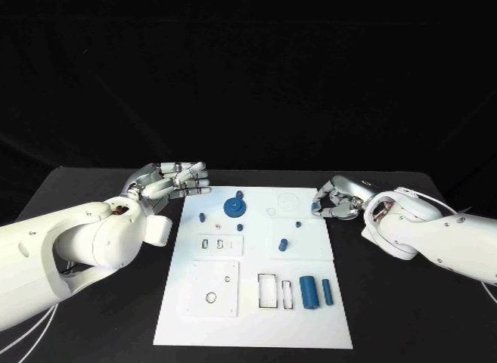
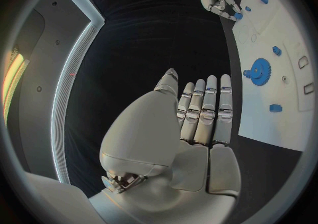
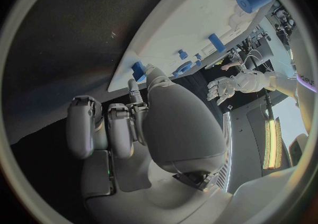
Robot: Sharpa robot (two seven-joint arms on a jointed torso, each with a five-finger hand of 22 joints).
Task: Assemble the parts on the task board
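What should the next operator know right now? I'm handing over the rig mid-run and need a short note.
Left hand: open, fingers straight, beside the task board's far left corner, holding nothing.
Right hand: fingers curled in at the board's far right edge; whether it pinches anything, I cannot tell.
On the board: blue gear at the far end, small blue pieces near it, large blue cylinder and slimmer one lying loose at the near right.
Done: gear seems seated. Left: the loose cylinders and empty slots.
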